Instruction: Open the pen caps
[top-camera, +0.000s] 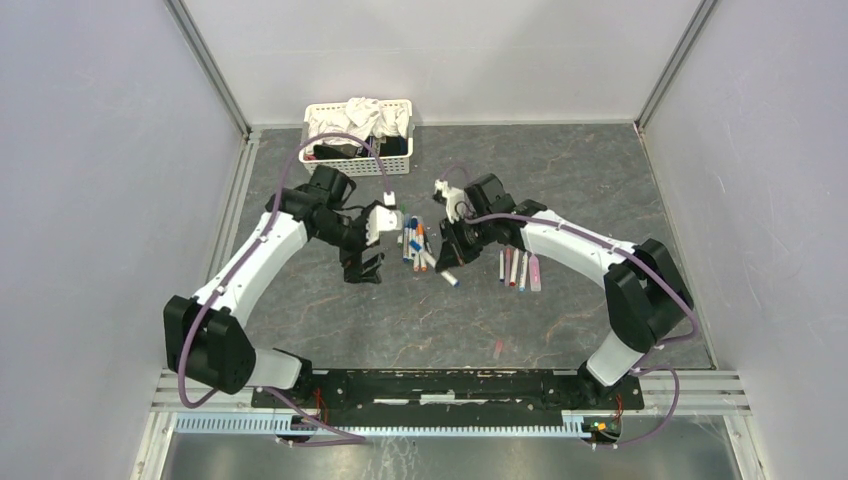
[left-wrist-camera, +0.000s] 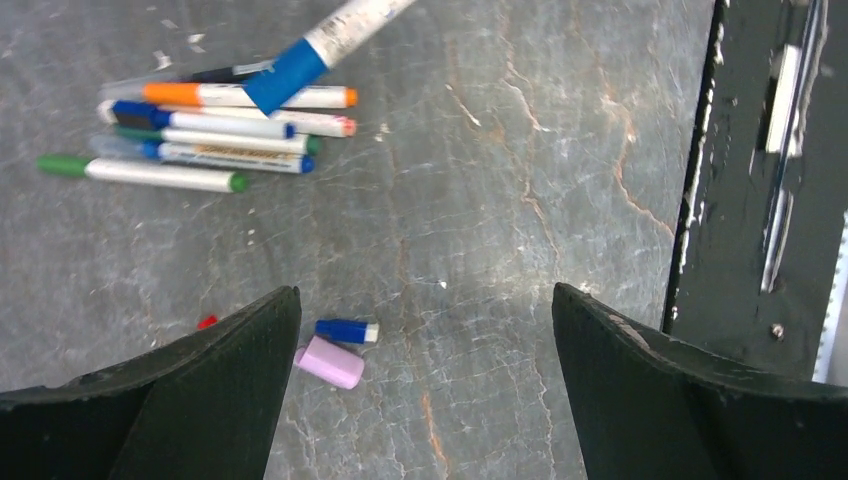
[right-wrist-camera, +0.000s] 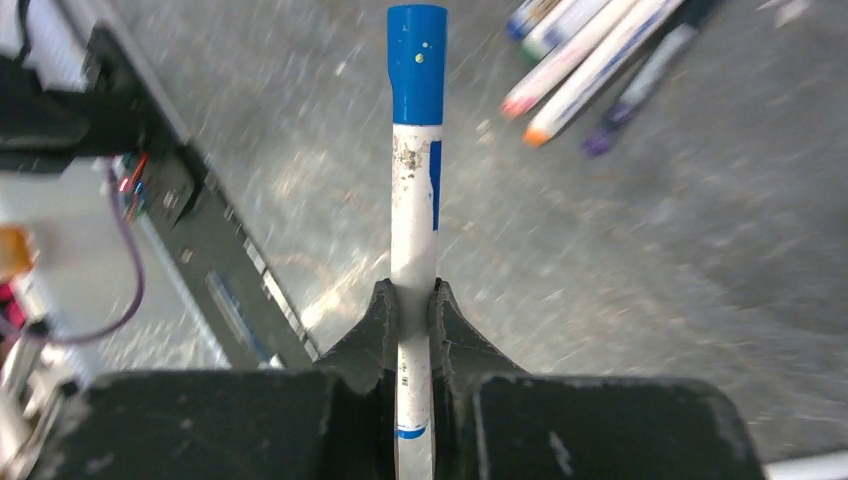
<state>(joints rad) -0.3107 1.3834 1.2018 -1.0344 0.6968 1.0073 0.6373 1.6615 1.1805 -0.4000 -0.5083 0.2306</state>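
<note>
While the blue cylindrical plastic cap (right-wrist-camera: 417, 65) is seated on the far end of its white-barrelled marker pen (right-wrist-camera: 413, 210), the right gripper (right-wrist-camera: 412, 295) is clamped on the barrel. Both black fingers press the barrel's sides, and the capped end projects well beyond the fingertips. In the top view this pen slants out of the gripper toward the near edge of the table; whether its tip touches the surface cannot be told.

Just left of the held pen lies a cluster of thin white marker pens with orange, blue, green and red ends (left-wrist-camera: 210, 135), packed side by side and roughly parallel. In the left wrist view the held pen's blue cap overlaps the top of this cluster. A second row of pens (top-camera: 517, 268) lies on the far side of the right gripper, apart from the cluster.

The left gripper (left-wrist-camera: 425, 290) hangs over bare table with its jaws spread wide and nothing between them. Near its left finger (left-wrist-camera: 200, 400) lie a small loose blue cap (left-wrist-camera: 347, 331) and a wider loose lilac cap (left-wrist-camera: 330, 362), the two almost touching, with a small red piece (left-wrist-camera: 207, 321) nearby.

All items but the held pen rest on a grey marbled tabletop (top-camera: 560, 180). A white slotted plastic basket holding cloths (top-camera: 322, 112) stands at the far edge.
</note>
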